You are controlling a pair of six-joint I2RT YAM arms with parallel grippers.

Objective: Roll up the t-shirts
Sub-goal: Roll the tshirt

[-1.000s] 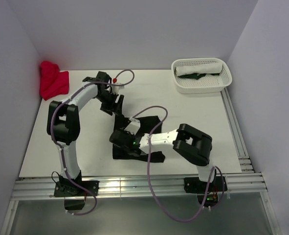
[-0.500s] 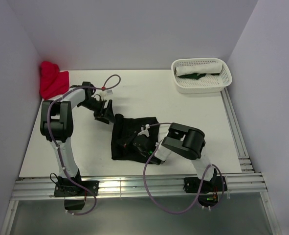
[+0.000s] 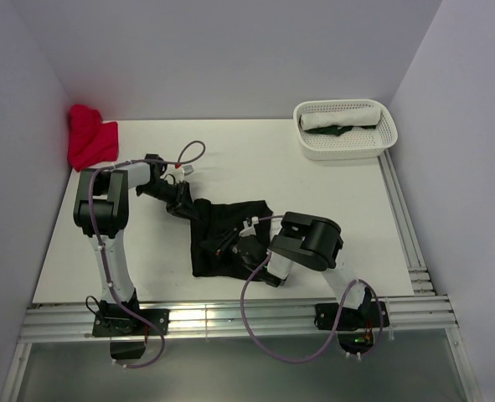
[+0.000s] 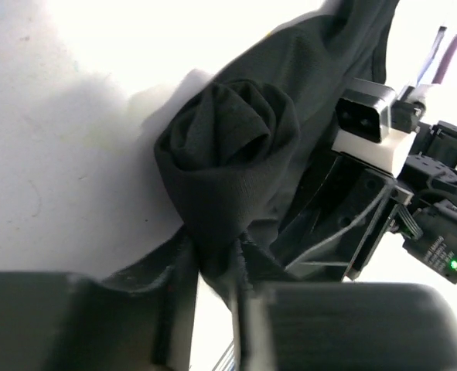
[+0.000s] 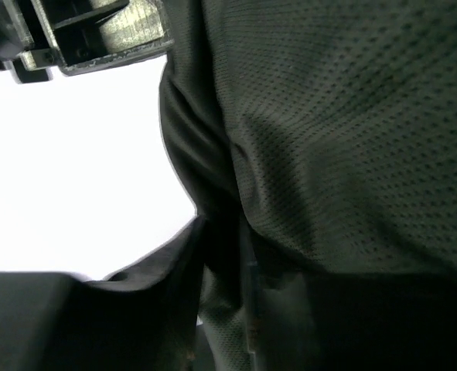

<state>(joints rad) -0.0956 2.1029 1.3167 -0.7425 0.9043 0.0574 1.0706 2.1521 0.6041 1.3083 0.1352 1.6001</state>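
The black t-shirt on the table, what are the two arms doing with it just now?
Both arms are working on the black t-shirt in the middle of the table. The left fingers pinch its far-left corner, where the cloth is wound into a small roll. The right fingers pinch cloth nearer its middle. A red shirt lies in the far-left corner, untouched.

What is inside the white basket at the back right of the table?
In the basket, a rolled white cloth lies along the far side, a dark green cloth in front. Anything beneath them is covered.
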